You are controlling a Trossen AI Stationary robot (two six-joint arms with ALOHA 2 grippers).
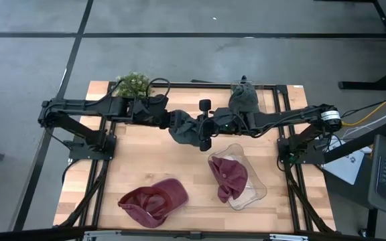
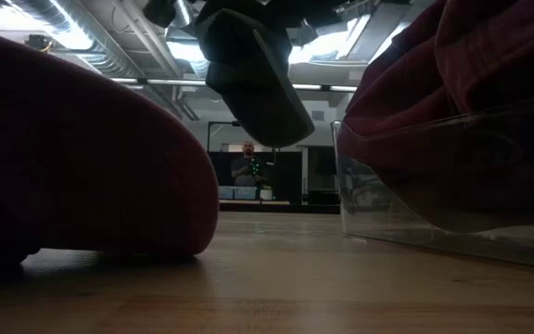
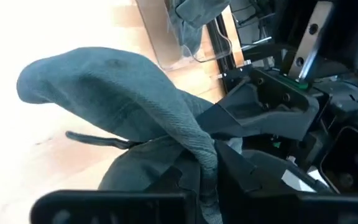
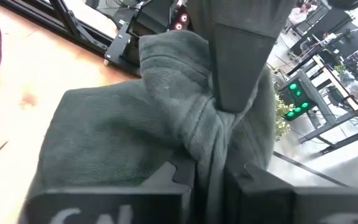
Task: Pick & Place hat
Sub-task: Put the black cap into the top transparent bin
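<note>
A dark grey hat (image 1: 186, 132) hangs in mid-air over the table's middle, between my two grippers. My left gripper (image 1: 178, 124) comes from the table's left and is shut on it. My right gripper (image 1: 211, 126) comes from the right and is also shut on it. In the low view the grey hat (image 2: 253, 79) hangs well above the wood. A maroon hat (image 1: 154, 199) lies on the table near the front edge. Another maroon hat (image 1: 228, 175) lies in a clear tray (image 1: 256, 191). My left gripper pinches a bunched fold of the grey hat's cloth (image 3: 207, 155) between its two fingers, coming from the table's left and slanting down. The hat is clear of the table, and its broad flat part (image 3: 98, 87) sticks out beyond the fingers. My right gripper pinches gathered cloth of the grey hat (image 4: 209, 146) between its two fingers, coming nearly level from the table's right. The hat is lifted clear, its wide part (image 4: 104, 143) spreading to one side. The left gripper's finger (image 4: 241, 56) holds the same bunch just beyond.
A second grey hat (image 1: 243, 99) sits at the back right, and a green plant (image 1: 134, 84) at the back left. Black frame rails run along both sides of the wooden table (image 1: 133, 161). A person shows far off in the room (image 2: 246, 165).
</note>
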